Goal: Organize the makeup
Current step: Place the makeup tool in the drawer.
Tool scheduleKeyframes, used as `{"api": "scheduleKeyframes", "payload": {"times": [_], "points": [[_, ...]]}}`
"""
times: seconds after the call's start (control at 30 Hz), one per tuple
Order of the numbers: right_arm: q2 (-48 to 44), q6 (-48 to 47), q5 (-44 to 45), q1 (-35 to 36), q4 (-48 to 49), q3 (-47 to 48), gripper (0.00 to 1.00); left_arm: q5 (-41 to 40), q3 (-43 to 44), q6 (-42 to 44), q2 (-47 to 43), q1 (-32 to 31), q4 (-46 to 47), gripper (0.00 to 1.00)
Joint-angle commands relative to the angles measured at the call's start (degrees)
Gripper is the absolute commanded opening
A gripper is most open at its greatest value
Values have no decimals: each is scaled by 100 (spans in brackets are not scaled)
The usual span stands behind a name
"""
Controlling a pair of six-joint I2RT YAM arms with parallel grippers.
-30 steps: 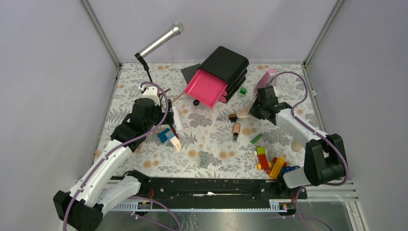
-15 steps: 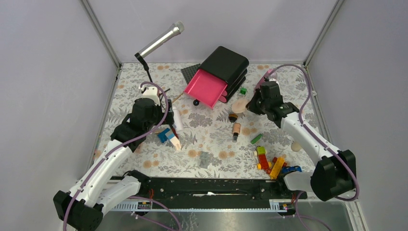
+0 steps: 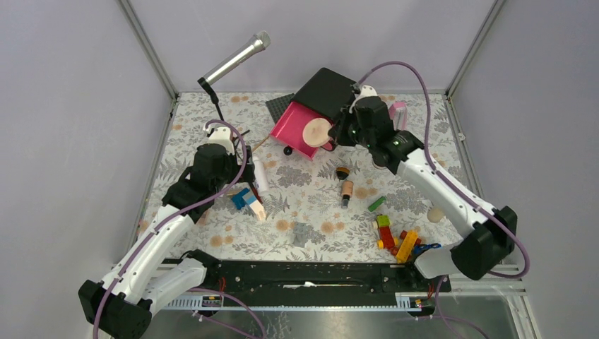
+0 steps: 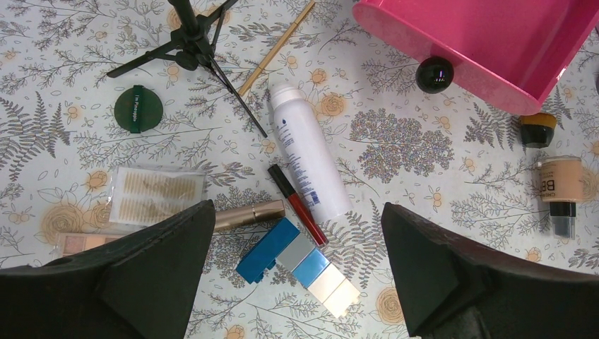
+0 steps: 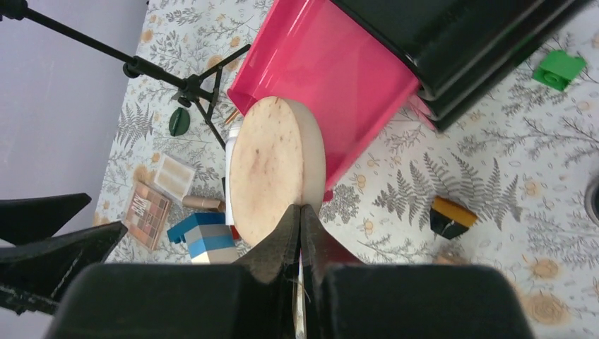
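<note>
Finding: the right gripper (image 5: 300,212) has its jaws clenched on the rim of a round beige powder puff (image 5: 275,169), which hangs over the pink drawer (image 5: 339,78) at its open front lip.

Change noted: a second ago the puff sat low, on the table side well right of the drawer front. It has since been lifted and carried across. The left arm shows no movement.

The left gripper (image 4: 295,212) hovers with jaws released and nothing held. It is left of the drawer, above the white tube (image 4: 309,159), red pencil (image 4: 297,205) and rose-gold lipstick (image 4: 247,213). The peach bottle (image 4: 559,187) lies in front of the drawer.

Assessment: the puff appears ready to be released into the drawer. The other items remain outside it.
</note>
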Motion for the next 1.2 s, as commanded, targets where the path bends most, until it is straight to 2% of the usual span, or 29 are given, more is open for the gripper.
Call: {"api": "scheduleKeyframes", "payload": {"times": [0.0, 0.63, 1.17], "points": [[631, -233, 74, 147, 55, 660, 1, 56, -6, 32, -17, 43, 253, 99], [3021, 236, 422, 154, 356, 2547, 1, 75, -21, 34, -40, 56, 246, 99], [3486, 935, 1231, 156, 505, 2560, 1, 64, -50, 34, -113, 60, 258, 99]]}}
